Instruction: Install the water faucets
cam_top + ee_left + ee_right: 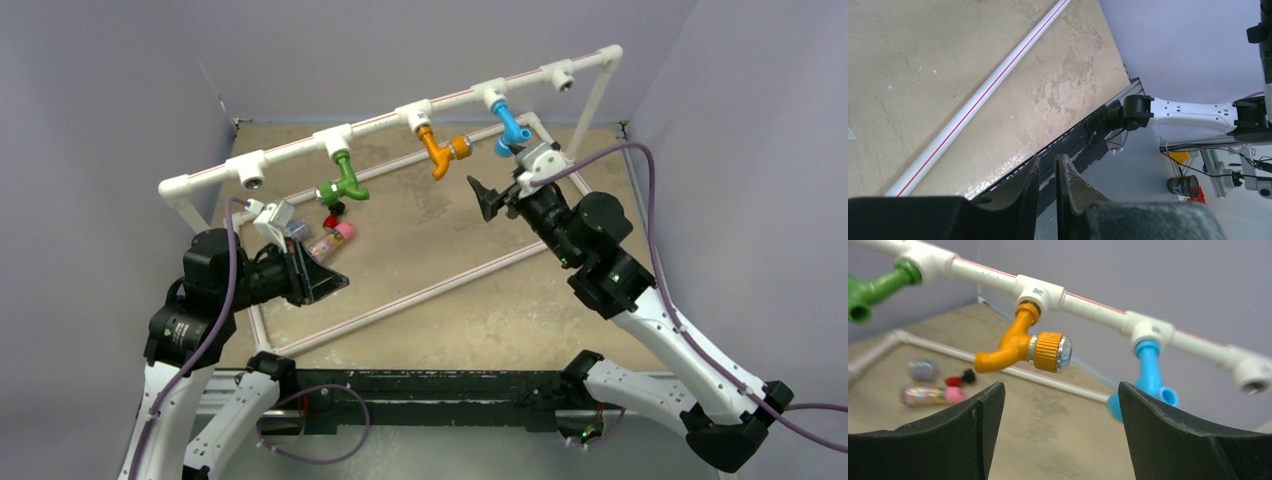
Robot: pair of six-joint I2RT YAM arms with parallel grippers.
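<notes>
Three faucets hang from tee sockets on the raised white pipe rail (pixel 380 122): a green faucet (pixel 346 182), an orange faucet (pixel 438 150) with a ribbed knob, and a blue faucet (pixel 512 128). My right gripper (pixel 503 180) is open and empty, just below and between the orange and blue ones. In the right wrist view the orange faucet (pixel 1015 347) is ahead on the left and the blue faucet (pixel 1149 375) sits by the right finger; my right gripper (pixel 1060 392) touches neither. My left gripper (pixel 328 283) is nearly shut and empty, low at the left; it also shows in the left wrist view (pixel 1048 165).
Empty tee sockets sit at the rail's left end (pixel 251 181) and right end (pixel 565 80). A pink capsule (pixel 340 235) and a small red-and-black piece (pixel 333 213) lie on the tan table under the green faucet. A white floor pipe (pixel 420 295) crosses the table diagonally.
</notes>
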